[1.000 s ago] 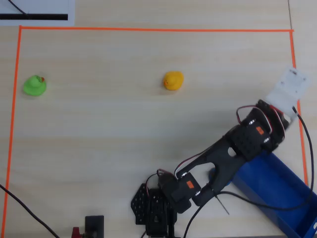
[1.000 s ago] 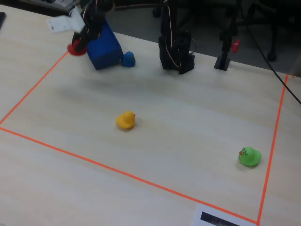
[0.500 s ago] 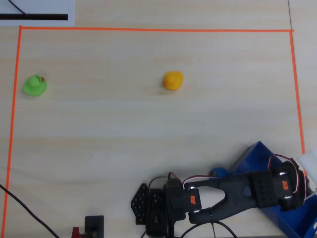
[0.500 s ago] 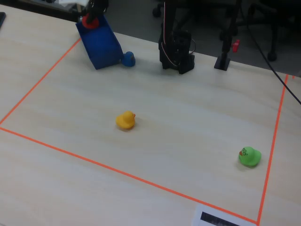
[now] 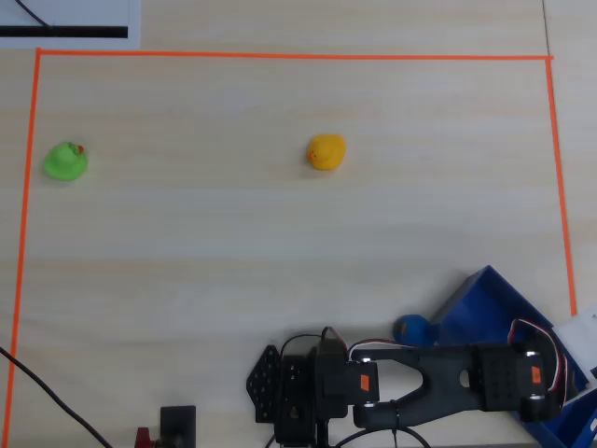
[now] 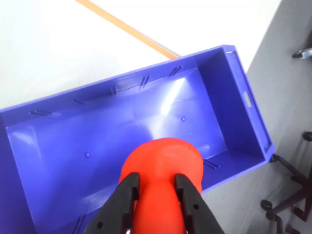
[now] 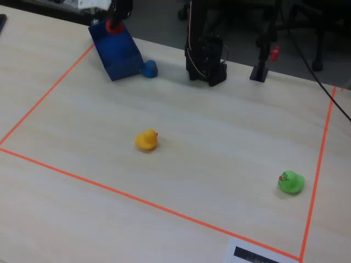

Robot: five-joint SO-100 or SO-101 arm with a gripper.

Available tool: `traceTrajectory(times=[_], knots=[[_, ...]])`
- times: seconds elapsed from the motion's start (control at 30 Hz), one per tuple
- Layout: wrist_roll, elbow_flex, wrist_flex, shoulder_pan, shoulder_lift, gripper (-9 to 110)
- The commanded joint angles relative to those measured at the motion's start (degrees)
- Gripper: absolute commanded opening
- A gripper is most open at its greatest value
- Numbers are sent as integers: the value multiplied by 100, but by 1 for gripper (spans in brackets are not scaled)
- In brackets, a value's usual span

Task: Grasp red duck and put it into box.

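Note:
The red duck (image 6: 163, 161) is clamped between my gripper's (image 6: 157, 187) two black fingers (image 6: 127, 195); the gripper is shut on it. In the wrist view it hangs above the inside of the blue box (image 6: 97, 146), near one long wall. In the fixed view the red duck (image 7: 114, 26) is held by the gripper (image 7: 116, 22) over the far end of the box (image 7: 118, 55). In the overhead view the box (image 5: 485, 294) lies at the bottom right, and the arm (image 5: 466, 373) reaches over it and hides the duck.
A blue duck (image 5: 411, 329) sits right beside the box, also in the fixed view (image 7: 149, 68). A yellow duck (image 5: 326, 151) and a green duck (image 5: 65, 161) stand inside the orange tape border (image 5: 280, 54). The table edge runs along the box (image 6: 273, 97).

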Motion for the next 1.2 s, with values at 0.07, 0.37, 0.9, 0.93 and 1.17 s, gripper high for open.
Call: traceTrajectory(times=[0.07, 0.37, 0.9, 0.93, 1.17], knots=[[-18, -123, -88, -18, 220, 4], [26, -105, -79, -62, 246, 19], [1978, -765, 1477, -3243, 1477, 5], [2136, -650, 1775, -3744, 1714, 4], [1960, 2549, 2566, -6618, 4395, 0]])
